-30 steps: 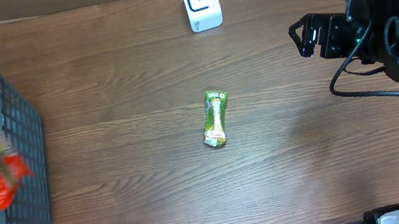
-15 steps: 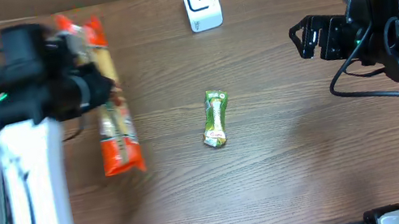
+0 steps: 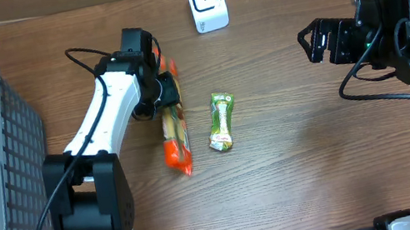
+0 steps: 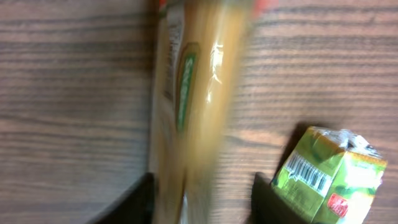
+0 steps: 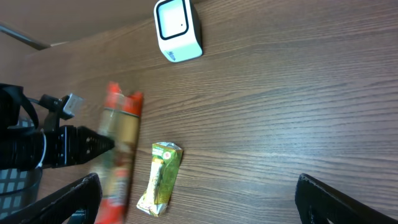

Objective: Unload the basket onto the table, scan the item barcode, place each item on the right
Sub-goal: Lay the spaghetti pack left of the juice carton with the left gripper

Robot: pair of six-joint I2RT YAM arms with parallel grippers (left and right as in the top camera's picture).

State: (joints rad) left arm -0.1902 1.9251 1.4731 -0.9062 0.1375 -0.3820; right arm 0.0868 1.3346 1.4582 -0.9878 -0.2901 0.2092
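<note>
My left end effector straddles the middle of the orange-and-yellow packet. I cannot tell whether its jaws grip the packet, while my right end effector hangs wide apart and empty. The packet's long axis runs far to near over the worktop, just left of the green pouch and roughly parallel to it. A second ago the packet hung over the basket at the left edge.
</note>
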